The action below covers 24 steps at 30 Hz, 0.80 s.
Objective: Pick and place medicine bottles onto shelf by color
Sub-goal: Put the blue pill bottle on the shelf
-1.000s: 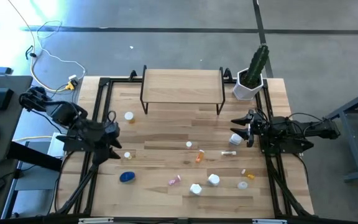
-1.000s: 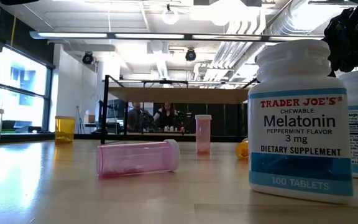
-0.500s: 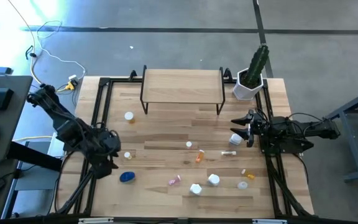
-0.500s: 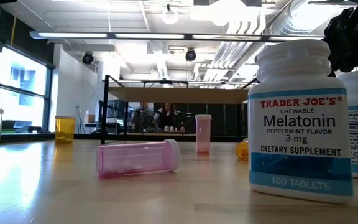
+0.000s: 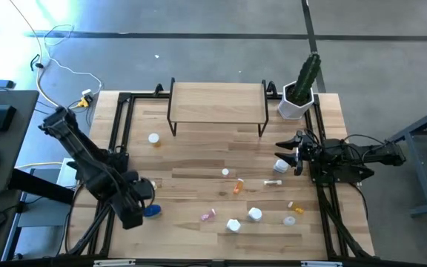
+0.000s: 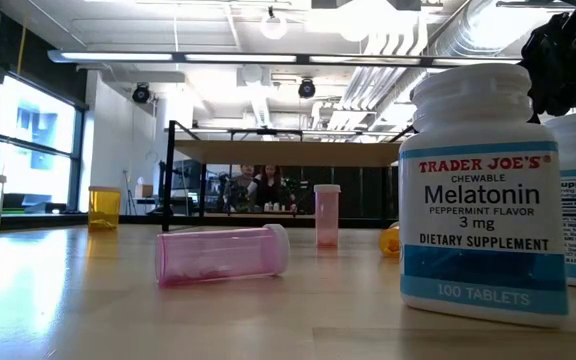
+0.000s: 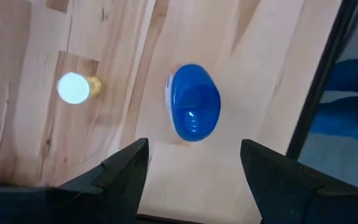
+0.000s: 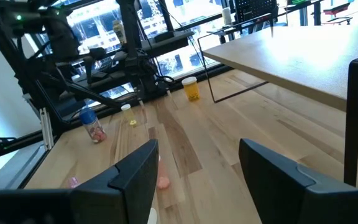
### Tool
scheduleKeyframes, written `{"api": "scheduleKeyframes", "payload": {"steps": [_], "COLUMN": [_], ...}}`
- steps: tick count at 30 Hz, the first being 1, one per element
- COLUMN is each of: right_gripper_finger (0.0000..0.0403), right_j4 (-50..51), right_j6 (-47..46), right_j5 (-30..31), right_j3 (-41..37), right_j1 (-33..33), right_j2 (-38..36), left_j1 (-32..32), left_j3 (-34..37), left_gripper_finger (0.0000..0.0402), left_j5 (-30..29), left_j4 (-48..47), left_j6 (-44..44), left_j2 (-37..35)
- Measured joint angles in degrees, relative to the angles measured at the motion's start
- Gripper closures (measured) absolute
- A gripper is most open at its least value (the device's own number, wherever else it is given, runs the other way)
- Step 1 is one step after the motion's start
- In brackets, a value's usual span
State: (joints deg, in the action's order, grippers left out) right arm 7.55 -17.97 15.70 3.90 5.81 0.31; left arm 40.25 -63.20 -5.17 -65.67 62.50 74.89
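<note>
Pale pills inside pink bottle (image 6: 222, 254)

Light wood table (image 5: 199, 159) with visible plank grain; paler wood top on the shelf (image 5: 217, 102) over thin black legs. Bright blue lid on the squat jar (image 7: 193, 111); white cap and yellow body on the small bottle (image 7: 75, 88) near it. Translucent pink bottle (image 6: 222, 254) lying down, another pink vial (image 6: 327, 215) upright, clear orange jar (image 6: 104, 207) farther back. White melatonin bottle (image 6: 483, 200) with red brand lettering, dark text and a blue band low on the label. White hexagonal pot (image 5: 295, 104) holding a green cactus (image 5: 307, 75). Dark, near-black arms and fingers on both sides.
</note>
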Motion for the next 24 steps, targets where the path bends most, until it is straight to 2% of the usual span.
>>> {"api": "scheduleKeyframes", "payload": {"steps": [24], "right_gripper_finger": [0.0188], "right_j4": [0.00], "right_j6": [0.00], "right_j5": [0.00], "right_j3": [0.00], "right_j1": [0.01], "right_j2": [-0.01], "left_j1": [0.13], "left_j3": [-0.02], "left_gripper_finger": [0.0158], "left_j5": [-0.91], "left_j4": [5.76], "left_j6": [0.31], "left_j2": [13.81]}}
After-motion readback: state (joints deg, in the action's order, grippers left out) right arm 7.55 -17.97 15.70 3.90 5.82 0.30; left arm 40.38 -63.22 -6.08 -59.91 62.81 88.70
